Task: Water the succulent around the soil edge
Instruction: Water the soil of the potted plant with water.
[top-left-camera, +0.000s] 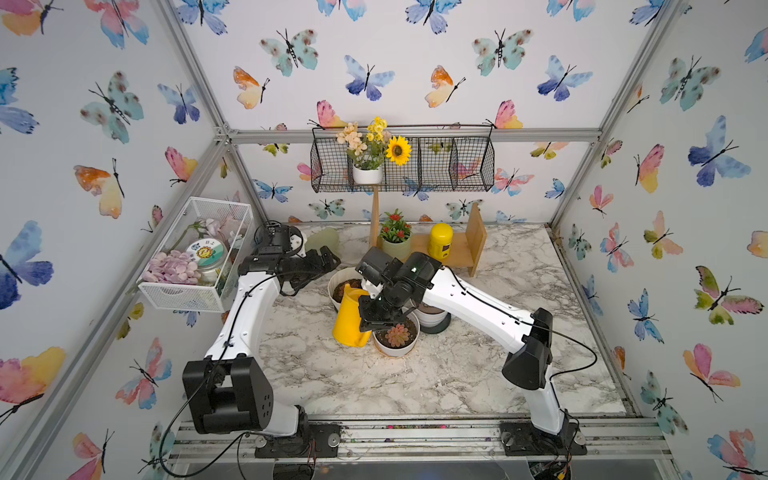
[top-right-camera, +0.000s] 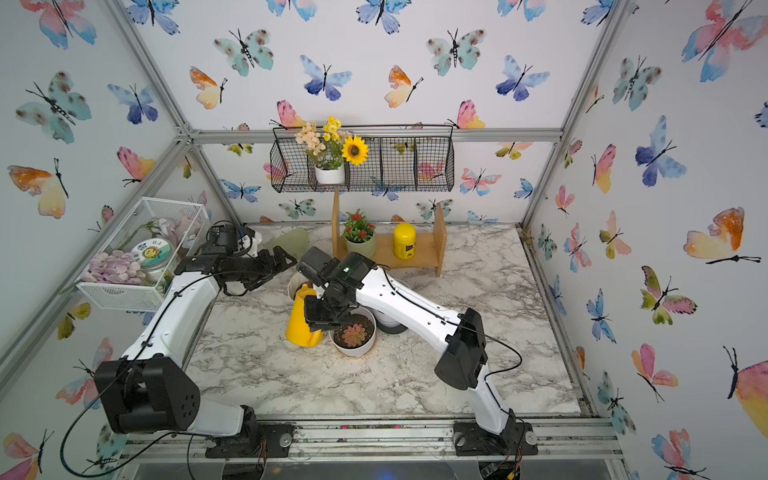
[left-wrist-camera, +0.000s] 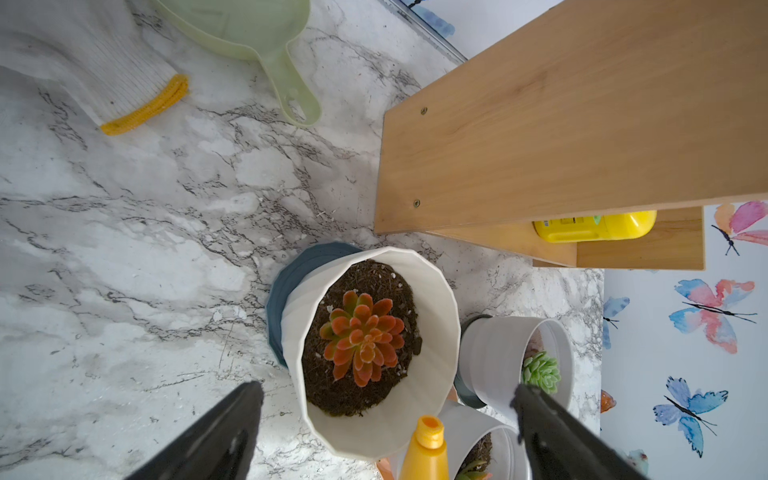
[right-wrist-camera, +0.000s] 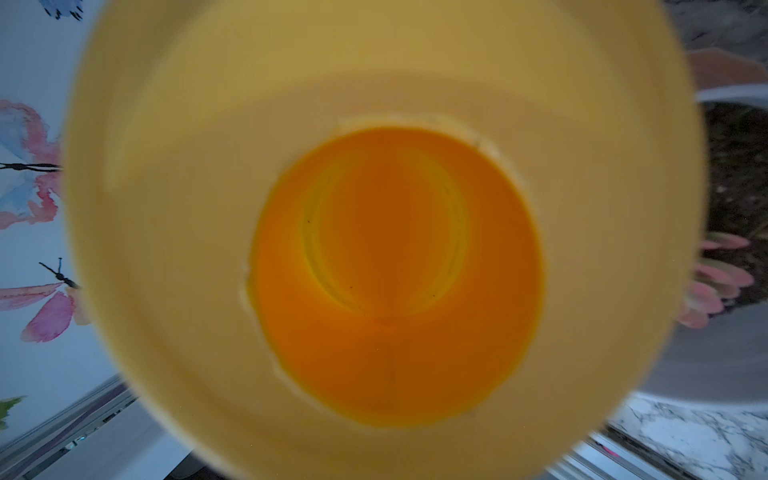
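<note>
The succulent (left-wrist-camera: 361, 336), an orange-red and green rosette, sits in the middle of dark crumbly soil in a cream ribbed pot (left-wrist-camera: 434, 374). The pot stands on a blue-grey saucer (left-wrist-camera: 282, 286) on the marble-patterned tabletop (top-left-camera: 436, 374), near the table's middle and in front of a low wooden shelf (top-left-camera: 459, 249). The soil edge (left-wrist-camera: 376, 272) shows as a dark ring against the pot's inner wall. In both top views this pot is mostly hidden behind the arms.

A yellow plastic watering can (top-left-camera: 349, 322) is held in the air just beside the cream pot. In the left wrist view its spout (left-wrist-camera: 428, 434) ends right at the pot's rim; whether it touches cannot be told. The right gripper (top-left-camera: 374, 320) is clamped on the can, and the right wrist view looks straight down into its yellow interior.

The left gripper (left-wrist-camera: 386, 390) hovers over the cream pot with its jaws spread wide, holding nothing.

A smooth white pot with a pink rosette (top-left-camera: 397, 334) sits just beside the can. A white pot with a pale green rosette (left-wrist-camera: 540, 370) stands next to the cream pot. A yellow jar (top-left-camera: 440, 241) rests on the shelf.
</note>
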